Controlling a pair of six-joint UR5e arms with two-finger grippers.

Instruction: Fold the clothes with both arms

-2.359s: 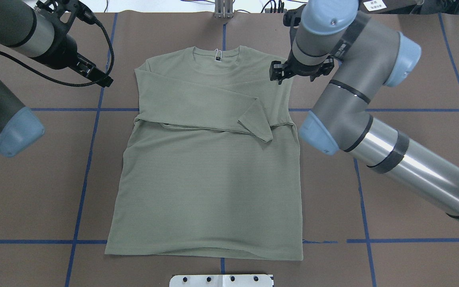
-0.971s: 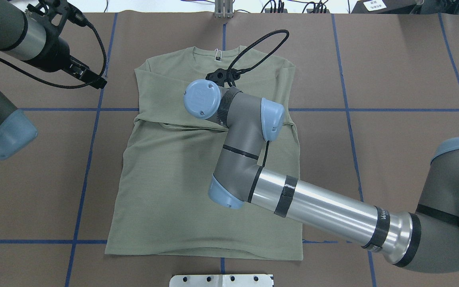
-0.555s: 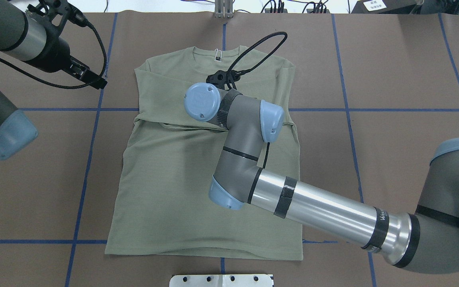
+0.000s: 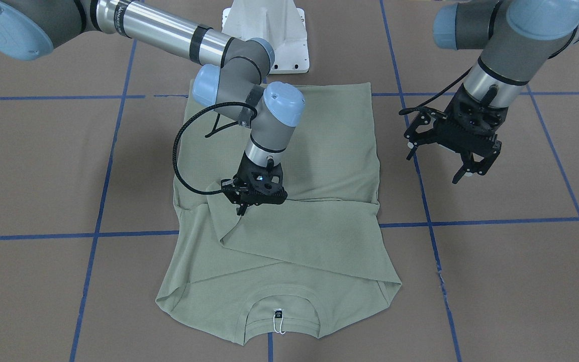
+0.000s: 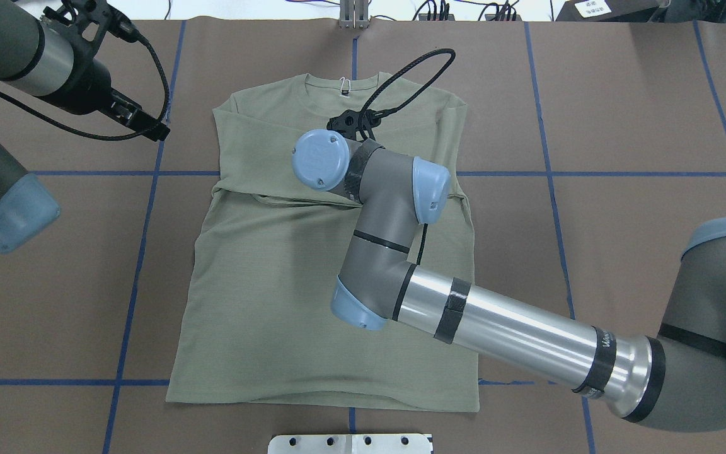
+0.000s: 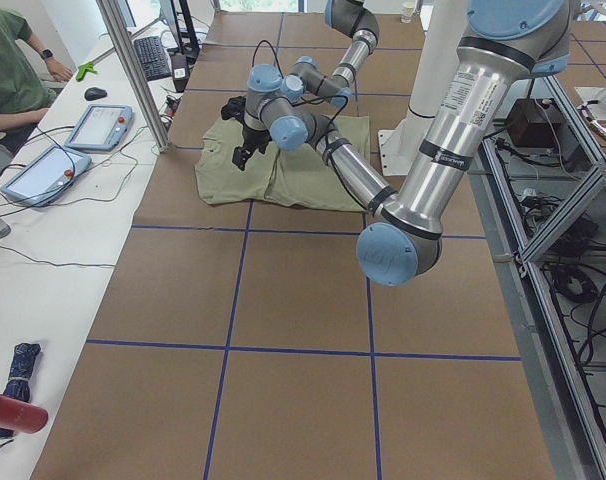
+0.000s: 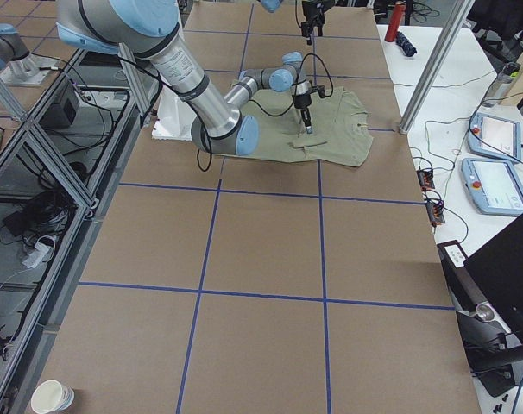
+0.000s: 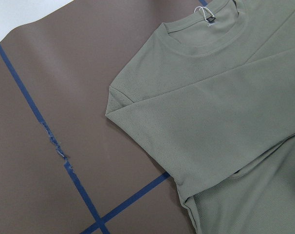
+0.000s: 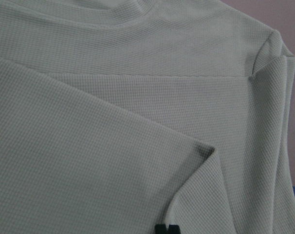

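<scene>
Sage long-sleeved shirt (image 4: 319, 151) was laid flat on the table (image 4: 43, 176), its crossed sleeve cuff (image 4: 221, 199) pinched by the narrowed right gripper (image 4: 243, 205), seemingly for re-laying, while the left gripper (image 4: 443, 163) was held wide and empty alongside, kept clear.

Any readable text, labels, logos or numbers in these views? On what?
Nothing reads in full.
Black band on the right arm: white lettering, blurred.
White label beyond the table's far edge: print too small.
Black neck tag on the pale sage-green knit shirt: print too small.
</scene>
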